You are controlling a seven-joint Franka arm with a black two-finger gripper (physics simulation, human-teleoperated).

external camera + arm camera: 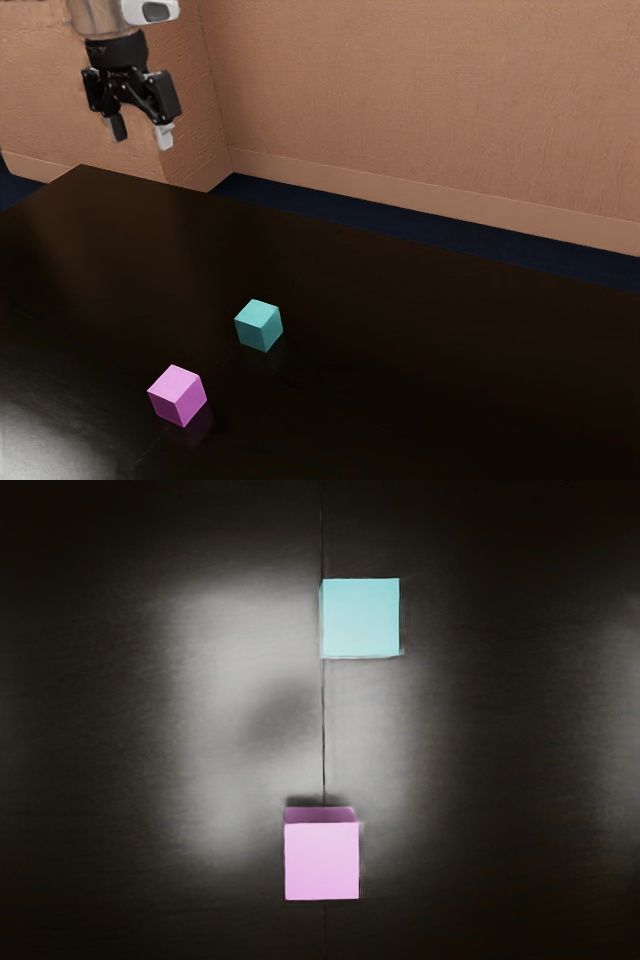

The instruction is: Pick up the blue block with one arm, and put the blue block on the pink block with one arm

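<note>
Dark, glossy counter spreads from the near edge back to a tan wall with a pale skirting. High over its far corner, at the exterior view's upper left, hangs the arm. Its black fingers are spread wide with nothing between them, well above both blocks. Near the front sits the pink block. Beyond it, toward the exterior view's right, the blue block rests on the counter, near but apart. Seen from the wrist, both lie along a thin seam in the counter.
</note>
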